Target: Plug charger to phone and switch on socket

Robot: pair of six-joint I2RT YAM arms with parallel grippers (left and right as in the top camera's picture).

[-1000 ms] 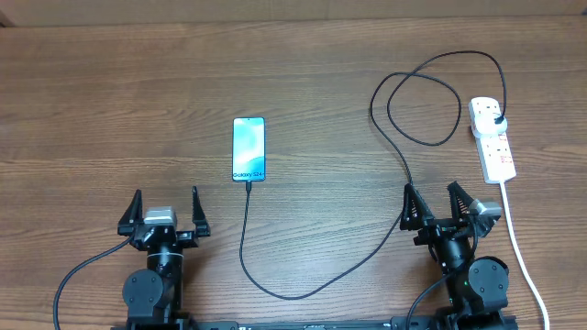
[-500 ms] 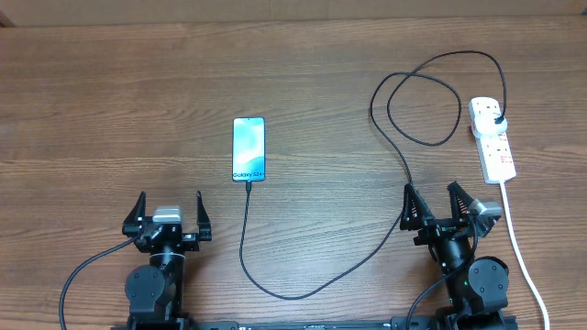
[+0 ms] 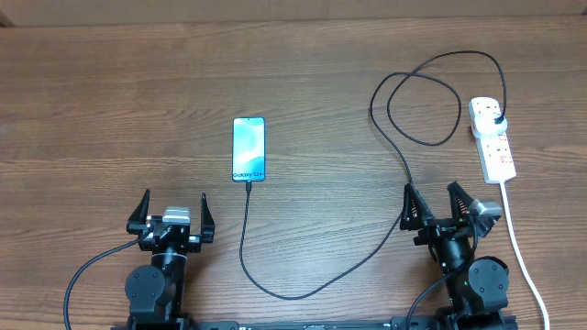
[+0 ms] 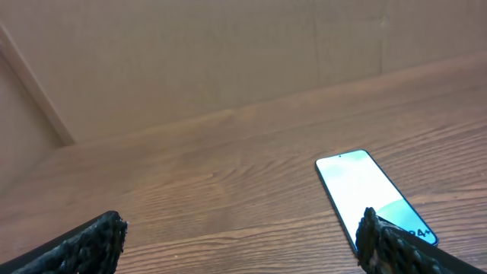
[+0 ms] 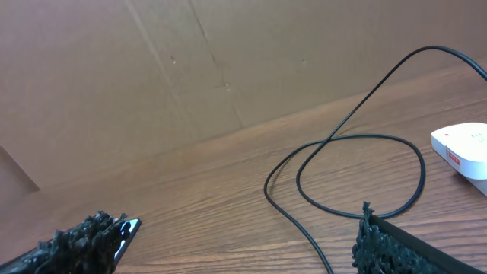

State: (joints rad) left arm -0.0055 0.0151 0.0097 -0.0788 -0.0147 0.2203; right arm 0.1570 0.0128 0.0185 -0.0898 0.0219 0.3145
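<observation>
Socket [image 3: 495,147] shows whole only from overhead.

The setting is a robotics test bench: a wood-grain table [image 3: 92,110] carries a left arm [image 3: 151,286] and a right arm [image 3: 481,280] at its near edge, backed by a plain brown panel wall [image 4: 190,61].

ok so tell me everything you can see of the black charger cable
The charger is a long, thin black cable lying slack on the wooden table. Its black plug sits in the far end of the white socket. From there it arcs away, crosses itself in a loose loop, passes close by the right gripper, sweeps toward the near edge and climbs to the phone, where its small tip meets the bottom edge, apparently plugged in.
</observation>
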